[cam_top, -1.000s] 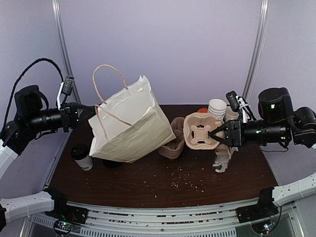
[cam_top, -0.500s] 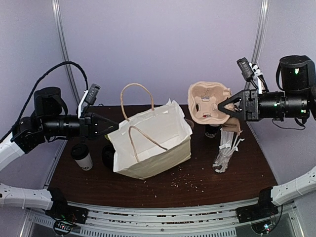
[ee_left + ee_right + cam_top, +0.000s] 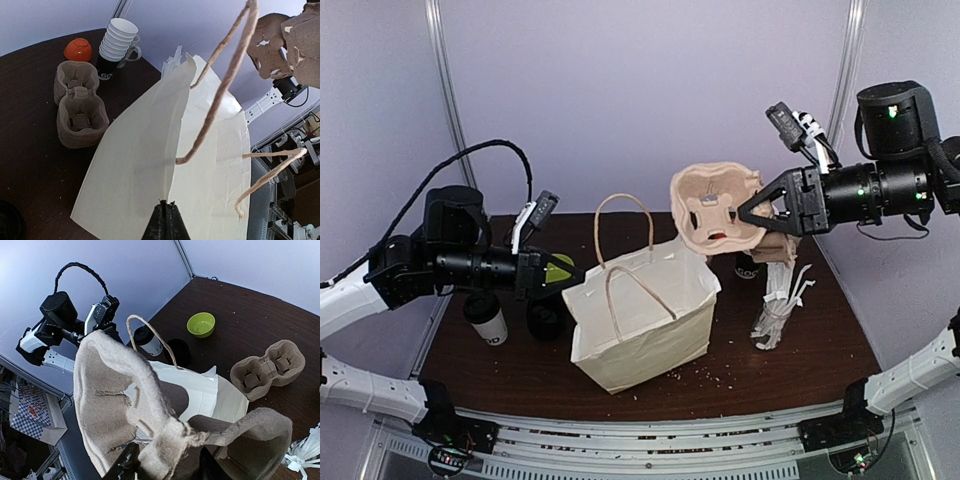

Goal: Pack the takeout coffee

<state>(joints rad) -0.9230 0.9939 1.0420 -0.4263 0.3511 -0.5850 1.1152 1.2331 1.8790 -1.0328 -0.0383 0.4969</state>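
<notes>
Top external view, with both wrist views. Shows the left gripper (image 3: 563, 272) pinched fully shut on the rim of the upright white paper bag (image 3: 650, 325), and the right gripper (image 3: 745, 212) clamped partway closed on the edge of a tan moulded-pulp cup carrier (image 3: 705, 200), held tilted above the bag's mouth. Locates the takeout coffee (image 3: 487, 320), a white paper cup with a black lid, standing on the dark wooden table (image 3: 520, 370) left of the bag, just beside a short black stack of lids (image 3: 548, 321), not yet packed. Judged step: seating the carrier in the bag. Keep the rim pulled taut, level the carrier, steer clear of the twine handles (image 3: 229, 75), lower straight. Counts one lidded cup, one bag, two handles, one carrier aloft, one two-well pulp tray (image 3: 267, 369) on the table (perhaps several nested), one stack of lidless cups (image 3: 117, 37), one green bowl (image 3: 201, 324).
</notes>
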